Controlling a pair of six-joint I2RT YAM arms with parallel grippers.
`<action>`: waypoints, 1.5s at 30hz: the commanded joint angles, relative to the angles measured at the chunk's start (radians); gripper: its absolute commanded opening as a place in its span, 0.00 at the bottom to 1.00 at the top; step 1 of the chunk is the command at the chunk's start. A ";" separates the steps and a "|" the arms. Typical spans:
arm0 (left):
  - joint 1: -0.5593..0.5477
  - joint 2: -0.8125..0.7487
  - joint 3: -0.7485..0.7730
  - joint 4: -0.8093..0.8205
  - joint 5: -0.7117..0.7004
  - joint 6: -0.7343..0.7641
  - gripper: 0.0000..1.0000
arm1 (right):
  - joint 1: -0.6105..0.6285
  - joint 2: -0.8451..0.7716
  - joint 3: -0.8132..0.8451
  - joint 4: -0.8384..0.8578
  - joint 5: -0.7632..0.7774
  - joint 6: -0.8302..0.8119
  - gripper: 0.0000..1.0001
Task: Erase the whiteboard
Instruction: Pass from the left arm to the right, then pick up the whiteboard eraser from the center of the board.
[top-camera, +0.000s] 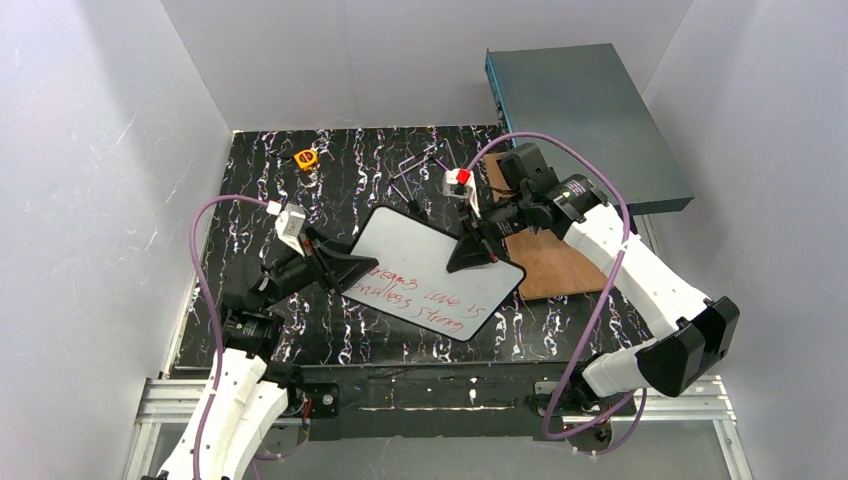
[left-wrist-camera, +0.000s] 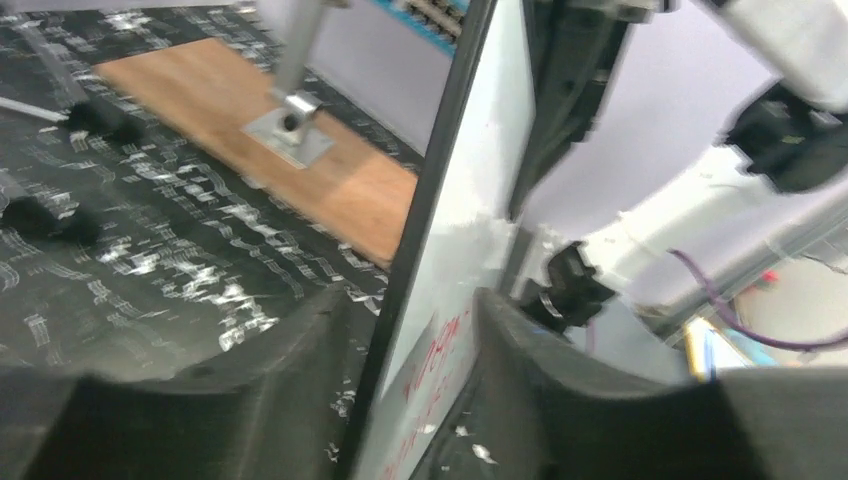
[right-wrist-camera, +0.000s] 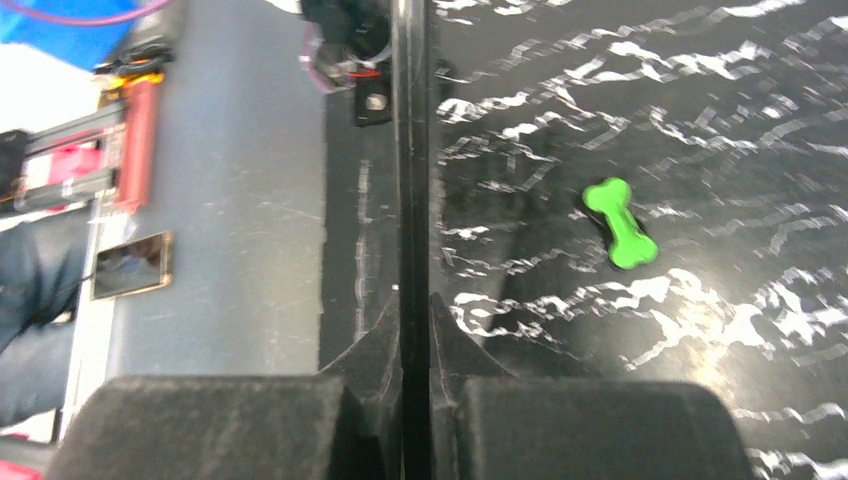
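From above, the whiteboard tilts over the mat between both arms, its red writing unerased. The left wrist shows the left gripper spread, flanking its edge; the right wrist shows the right gripper pinching it, so the whiteboard could pivot or slip from that lone thin grip

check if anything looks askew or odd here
The whiteboard sits crooked, diagonal to the table, caught between both arms: right gripper pinched on its thin edge, left gripper straddling the opposite end, jaws apart. Red writing is not yet erased.
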 joint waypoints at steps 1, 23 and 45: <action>-0.006 -0.024 0.018 -0.179 -0.179 0.118 0.60 | -0.025 -0.028 -0.033 0.152 0.230 0.154 0.01; -0.200 0.242 0.133 -0.762 -0.273 0.537 1.00 | -0.039 -0.020 -0.110 0.260 0.640 0.211 0.01; -0.465 0.845 0.237 -0.469 -0.538 0.885 0.76 | -0.092 -0.005 -0.115 0.260 0.585 0.220 0.01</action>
